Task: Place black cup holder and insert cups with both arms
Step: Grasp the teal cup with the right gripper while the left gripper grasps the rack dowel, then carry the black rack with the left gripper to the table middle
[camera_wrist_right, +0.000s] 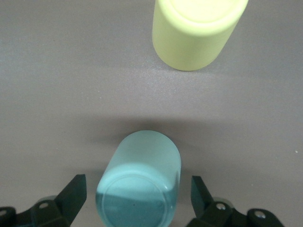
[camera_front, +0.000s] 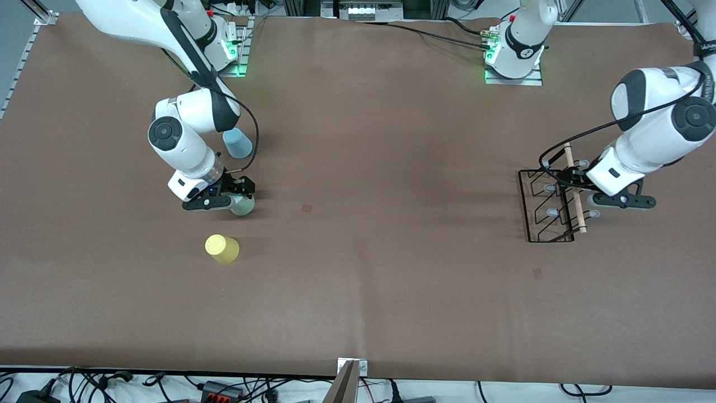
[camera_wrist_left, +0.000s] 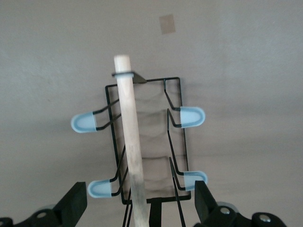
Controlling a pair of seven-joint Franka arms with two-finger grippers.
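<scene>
1. Three cups on the surface (camera_front: 358,280): one blue cup (camera_front: 239,143), one mint cup (camera_front: 244,206), one yellow cup (camera_front: 222,248).
2. One black wire rack (camera_front: 551,204), with one wooden rod (camera_front: 575,190) across its top.
3. Four pale-tipped pegs (camera_wrist_left: 85,123) show in the left wrist view.
4. Two robot arms, each with one hand: the left hand (camera_front: 607,196) and the right hand (camera_front: 235,196).

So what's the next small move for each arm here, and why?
Probably closing, the left after coming down. The right gripper is open with a finger on each side of the mint green cup, so it should shut on it before lifting. The left gripper likewise is open above the wooden rod of the black cup holder and should come down around it, then clamp it.
</scene>
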